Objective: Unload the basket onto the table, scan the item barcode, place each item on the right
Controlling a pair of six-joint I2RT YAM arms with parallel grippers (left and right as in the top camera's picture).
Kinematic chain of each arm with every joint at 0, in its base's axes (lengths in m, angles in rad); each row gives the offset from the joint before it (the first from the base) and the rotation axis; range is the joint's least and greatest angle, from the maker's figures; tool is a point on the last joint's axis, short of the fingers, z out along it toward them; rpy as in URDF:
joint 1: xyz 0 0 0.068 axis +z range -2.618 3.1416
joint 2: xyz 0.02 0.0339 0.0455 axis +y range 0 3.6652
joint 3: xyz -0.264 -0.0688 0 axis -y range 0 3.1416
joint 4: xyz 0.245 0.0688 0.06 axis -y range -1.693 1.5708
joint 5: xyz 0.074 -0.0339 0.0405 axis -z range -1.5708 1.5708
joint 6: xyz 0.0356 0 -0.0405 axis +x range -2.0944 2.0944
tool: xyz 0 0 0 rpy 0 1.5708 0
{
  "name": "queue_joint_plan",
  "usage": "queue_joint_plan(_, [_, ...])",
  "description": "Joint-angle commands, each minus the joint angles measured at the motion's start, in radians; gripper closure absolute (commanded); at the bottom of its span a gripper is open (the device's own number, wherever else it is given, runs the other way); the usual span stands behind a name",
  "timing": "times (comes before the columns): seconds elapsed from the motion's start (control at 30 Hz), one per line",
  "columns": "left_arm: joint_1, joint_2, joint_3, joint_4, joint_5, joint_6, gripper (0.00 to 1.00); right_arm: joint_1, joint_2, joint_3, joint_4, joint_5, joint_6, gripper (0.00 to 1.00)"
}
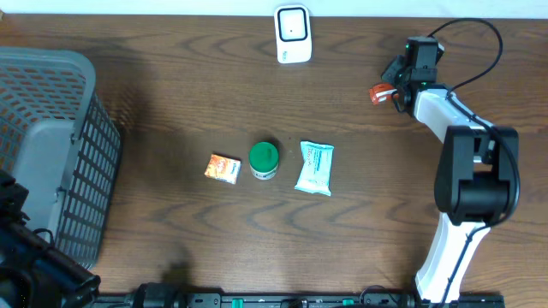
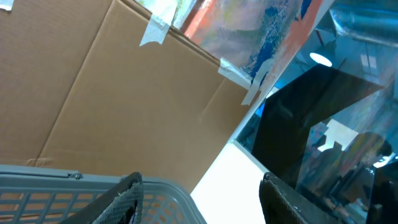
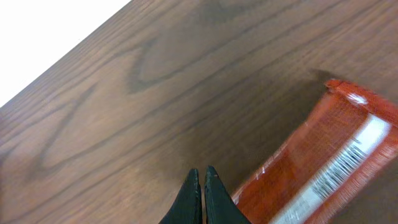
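Dark wood table (image 1: 171, 85), wide grain. Right gripper (image 3: 201, 177): fingers pressed together tip to tip, nothing between them, tips low over bare wood. Red packet (image 3: 323, 155) lies flat on the table just to the right of those fingers in the wrist view, outside the jaws; whether its near edge touches a finger I cannot tell. Its barcode (image 3: 333, 167) faces up, a white strip along the packet. Overhead, the white scanner (image 1: 292, 34) stands at the far table edge, well apart from the right fingers, on the same side of them as the packet. Orange box (image 1: 223, 168), green-lidded jar (image 1: 264, 160) and wipes pack (image 1: 315, 168) lie in a row mid-table, far from both grippers. Left gripper (image 2: 199, 186): fingers spread, holding nothing, above the rim of the grey basket (image 1: 51, 77); cardboard (image 2: 124, 93) fills the view beyond them.
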Motion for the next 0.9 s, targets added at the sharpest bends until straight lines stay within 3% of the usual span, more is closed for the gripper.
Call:
queue_joint_plan(0.0, [0.004, -0.001, -0.019, 0.003, -0.002, -0.005, 0.39, -0.027, 0.066, 0.040, 0.025, -0.005, 0.025, 0.99])
queue_joint_plan(0.3, [0.004, 0.011, -0.025, 0.003, -0.002, -0.005, 0.39, -0.042, 0.092, 0.050, -0.184, -0.030, 0.032, 0.99])
queue_joint_plan(0.53, [0.004, 0.018, -0.025, 0.006, -0.002, -0.035, 0.39, -0.014, 0.069, 0.050, -0.562, -0.262, 0.119, 0.99])
queue_joint_plan(0.67, [0.004, 0.018, -0.025, 0.006, -0.002, -0.034, 0.39, 0.033, 0.068, 0.050, -0.731, -0.360, 0.106, 0.99])
queue_joint_plan(0.87, [0.005, 0.018, -0.025, 0.006, -0.002, -0.034, 0.39, 0.095, -0.032, 0.053, -0.820, -0.406, 0.020, 0.99])
